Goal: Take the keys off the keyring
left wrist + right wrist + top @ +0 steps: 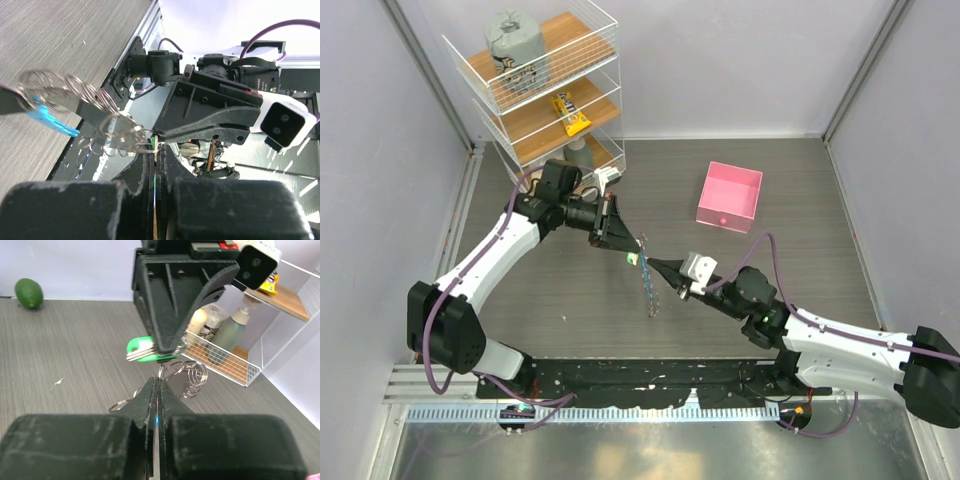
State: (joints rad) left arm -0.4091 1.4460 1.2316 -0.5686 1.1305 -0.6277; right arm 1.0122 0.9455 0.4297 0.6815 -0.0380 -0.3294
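We see a dark wood-grain table [580, 300] with a white wire shelf rack [578, 42] at its far left and an open pink box [730, 196] to the right. The left arm [490, 255] and right arm [840, 345] reach inward and meet tip to tip above the middle of the table. The left gripper [167, 351] is clenched on the key [140, 348], which is silver with a bright green head and held off the table. The right gripper [157, 386] is pinched tight on a silvery loop of the keyring [100, 112], just below the key. The rest of the keyring hangs between the two tips, its curved blue strip [52, 121] dangling. A green avocado [28, 292] lies far off on the table by the wall.
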